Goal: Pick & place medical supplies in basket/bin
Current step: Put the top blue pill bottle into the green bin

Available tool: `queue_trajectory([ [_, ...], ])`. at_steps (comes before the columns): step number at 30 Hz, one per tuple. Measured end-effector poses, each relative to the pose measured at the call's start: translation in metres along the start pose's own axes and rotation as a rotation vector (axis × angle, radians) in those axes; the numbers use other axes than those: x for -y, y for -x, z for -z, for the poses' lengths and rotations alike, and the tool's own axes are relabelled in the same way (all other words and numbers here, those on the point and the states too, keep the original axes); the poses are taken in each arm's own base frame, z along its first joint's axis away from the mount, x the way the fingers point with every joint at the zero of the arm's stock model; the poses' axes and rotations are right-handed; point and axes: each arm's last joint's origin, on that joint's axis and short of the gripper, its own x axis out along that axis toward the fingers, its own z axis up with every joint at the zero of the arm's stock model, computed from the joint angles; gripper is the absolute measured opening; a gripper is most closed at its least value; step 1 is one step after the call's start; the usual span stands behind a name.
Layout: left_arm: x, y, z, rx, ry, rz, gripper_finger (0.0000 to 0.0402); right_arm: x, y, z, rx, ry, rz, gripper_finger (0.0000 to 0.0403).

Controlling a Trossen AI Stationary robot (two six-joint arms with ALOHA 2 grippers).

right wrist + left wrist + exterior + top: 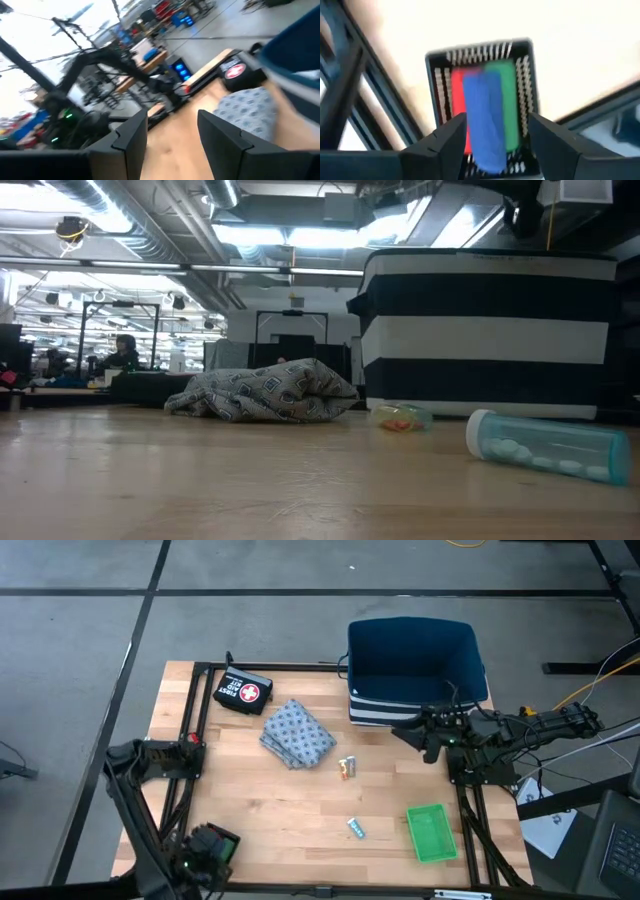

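Note:
In the left wrist view a small black slotted bin [436,75] holds a red cylinder [456,100], a green piece [507,100] and, on top of them, a dark blue piece [482,115]. My left gripper [497,122] is open above it, pointing down, a finger on either side of the blue piece. In the high view this gripper [207,848] is at the table's near left corner and partly hides the bin. My right gripper [412,735] hangs open and level beside the blue striped basket [415,670]. The patterned cloth [297,733], a tiny tan item [347,768] and a teal-white tube [356,828] lie on the table.
A black first-aid pouch [243,692] lies at the far left of the table. A green tray [432,833] sits near the right front. Black frame bars [190,730] run along the table's left and right sides. Bare wood lies between the cloth and the front edge.

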Motion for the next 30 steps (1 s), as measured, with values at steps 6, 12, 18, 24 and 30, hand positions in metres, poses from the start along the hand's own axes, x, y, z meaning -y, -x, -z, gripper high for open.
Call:
queue_trajectory([
  [6, -0.004, 0.024, -0.051, 0.167, 0.034, 0.077, 0.021, 0.003, -0.003, 0.009, -0.121, -0.102, -0.008, 0.0176],
  [12, -0.006, 0.043, -0.113, 0.365, 0.045, 0.156, 0.021, 0.011, -0.018, 0.032, -0.33, -0.172, 0.066, 0.0176],
  [18, 0.0, 0.052, -0.182, 0.461, -0.031, 0.184, 0.021, -0.001, -0.042, 0.044, -0.522, -0.181, 0.121, 0.0176],
  [24, 0.011, 0.048, -0.242, 0.595, -0.125, 0.157, 0.021, -0.005, -0.068, 0.049, -0.618, -0.155, 0.466, 0.0176],
  [30, 0.015, 0.041, -0.284, 0.643, -0.212, 0.125, 0.021, 0.009, -0.099, 0.07, -0.667, -0.234, 0.682, 0.0176],
])
